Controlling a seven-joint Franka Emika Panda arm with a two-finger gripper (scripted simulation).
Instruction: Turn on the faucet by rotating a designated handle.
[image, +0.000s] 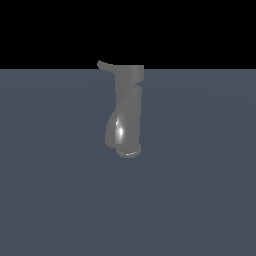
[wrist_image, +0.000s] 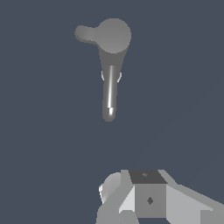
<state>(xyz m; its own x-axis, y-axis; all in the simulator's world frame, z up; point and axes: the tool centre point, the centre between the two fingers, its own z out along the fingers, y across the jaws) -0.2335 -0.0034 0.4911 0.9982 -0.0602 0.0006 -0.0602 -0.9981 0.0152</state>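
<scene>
The faucet (image: 129, 107) is glossy dark grey and stands upright on the flat grey floor, with its curved spout ending low at the front. The handle (image: 105, 65), a thin lever with an upturned tip, juts from the wide cap toward the exterior view's left. The wrist view looks down on the faucet's cap (wrist_image: 113, 36), with the handle (wrist_image: 85, 34) beside it and the spout running out from it. My gripper (wrist_image: 146, 186) shows only as grey blocky parts at the picture's edge, well apart from the faucet and touching nothing. It is not in the exterior view.
The flat dark grey-blue floor (image: 200, 200) stretches around the faucet on all sides. Nothing else stands on it in either view.
</scene>
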